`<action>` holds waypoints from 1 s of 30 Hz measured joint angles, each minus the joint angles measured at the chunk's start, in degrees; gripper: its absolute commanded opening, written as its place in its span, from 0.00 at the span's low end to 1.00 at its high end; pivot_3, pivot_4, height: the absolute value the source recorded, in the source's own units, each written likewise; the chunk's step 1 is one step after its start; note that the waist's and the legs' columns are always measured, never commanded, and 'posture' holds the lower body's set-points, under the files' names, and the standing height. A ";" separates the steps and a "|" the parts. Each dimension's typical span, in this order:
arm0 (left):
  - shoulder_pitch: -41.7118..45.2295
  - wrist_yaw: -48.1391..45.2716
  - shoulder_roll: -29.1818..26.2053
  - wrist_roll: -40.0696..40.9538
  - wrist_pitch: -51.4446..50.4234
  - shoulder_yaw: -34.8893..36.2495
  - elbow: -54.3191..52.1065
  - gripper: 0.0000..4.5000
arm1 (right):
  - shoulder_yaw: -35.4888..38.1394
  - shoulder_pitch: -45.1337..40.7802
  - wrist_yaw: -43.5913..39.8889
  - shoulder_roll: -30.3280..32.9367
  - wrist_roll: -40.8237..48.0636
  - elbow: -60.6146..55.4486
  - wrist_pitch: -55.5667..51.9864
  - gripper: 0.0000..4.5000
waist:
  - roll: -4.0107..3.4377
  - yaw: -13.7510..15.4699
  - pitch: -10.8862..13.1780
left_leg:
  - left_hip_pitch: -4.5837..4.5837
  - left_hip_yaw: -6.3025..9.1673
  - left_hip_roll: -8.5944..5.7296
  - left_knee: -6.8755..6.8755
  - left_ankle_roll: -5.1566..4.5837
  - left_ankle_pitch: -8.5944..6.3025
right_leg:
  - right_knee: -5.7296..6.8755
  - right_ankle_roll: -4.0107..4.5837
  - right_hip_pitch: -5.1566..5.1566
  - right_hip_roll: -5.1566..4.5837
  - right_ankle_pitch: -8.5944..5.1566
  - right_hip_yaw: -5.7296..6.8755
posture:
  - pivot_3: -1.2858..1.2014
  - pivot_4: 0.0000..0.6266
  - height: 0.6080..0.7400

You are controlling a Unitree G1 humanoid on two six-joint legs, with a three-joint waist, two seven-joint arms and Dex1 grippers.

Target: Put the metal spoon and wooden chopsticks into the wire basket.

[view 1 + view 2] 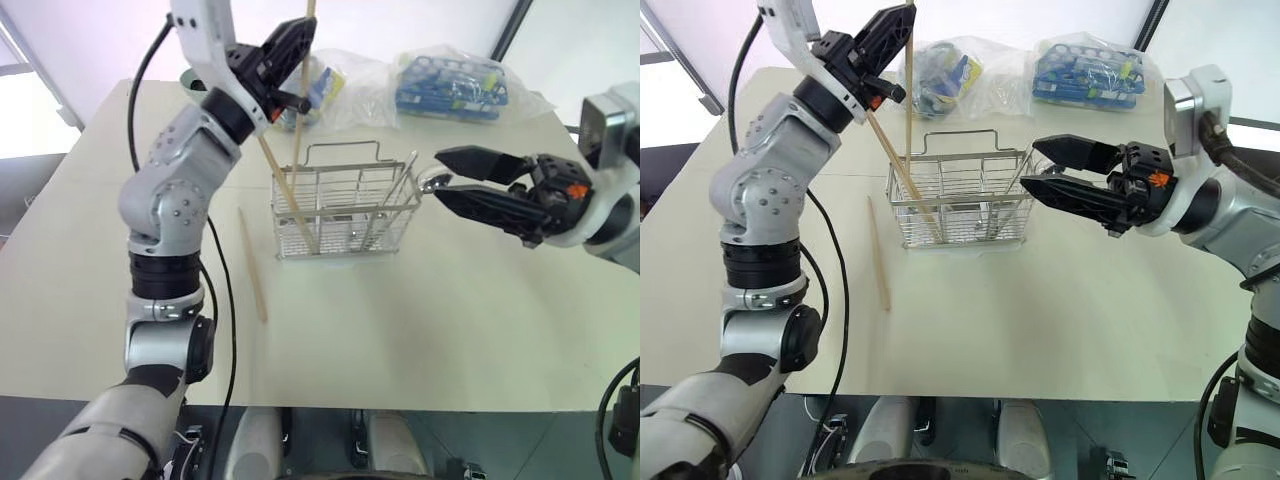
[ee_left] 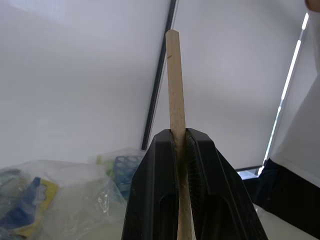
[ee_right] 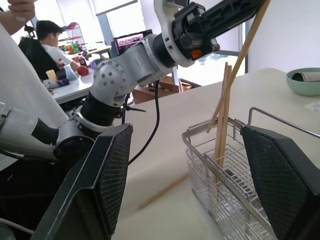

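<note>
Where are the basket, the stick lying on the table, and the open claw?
wire basket (image 1: pixel 345 210): left eye view, front wall.
loose chopstick (image 1: pixel 252 265): left eye view, mid-shaft.
right gripper (image 1: pixel 438 173): left eye view, between fingertips.

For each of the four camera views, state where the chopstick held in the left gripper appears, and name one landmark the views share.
Left eye view: held chopstick, upper centre, its lower end in the wire basket.
Right eye view: upper centre-left, above the basket.
Left wrist view: centre, clamped between the black fingers.
Right wrist view: upper right, slanting into the basket.
Shared landmark: the left gripper.
</note>
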State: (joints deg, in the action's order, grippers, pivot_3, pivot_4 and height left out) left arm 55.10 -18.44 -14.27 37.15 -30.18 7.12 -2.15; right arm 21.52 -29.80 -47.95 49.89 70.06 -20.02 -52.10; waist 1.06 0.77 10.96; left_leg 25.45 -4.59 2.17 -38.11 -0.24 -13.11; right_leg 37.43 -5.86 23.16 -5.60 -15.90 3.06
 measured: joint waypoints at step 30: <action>-7.46 7.93 4.04 -0.91 -7.43 0.40 -14.34 0.99 | -0.73 -2.41 -0.97 0.14 -0.01 4.46 0.13 0.79 | 0.00 -0.06 0.00 | 0.00 0.14 0.19 0.00 -0.03 -0.02 | 0.01 0.00 0.01 -0.01 0.00 -0.01 | 0.52 0.24 0.83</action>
State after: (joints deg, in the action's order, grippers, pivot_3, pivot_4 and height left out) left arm 47.63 -10.50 -10.23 36.24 -37.61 7.52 -16.50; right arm 20.79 -32.21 -48.91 50.03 70.05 -15.56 -51.97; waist 1.05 0.71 10.96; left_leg 25.45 -4.45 2.35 -38.11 -0.28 -13.12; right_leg 37.44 -5.86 23.17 -5.61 -15.90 3.05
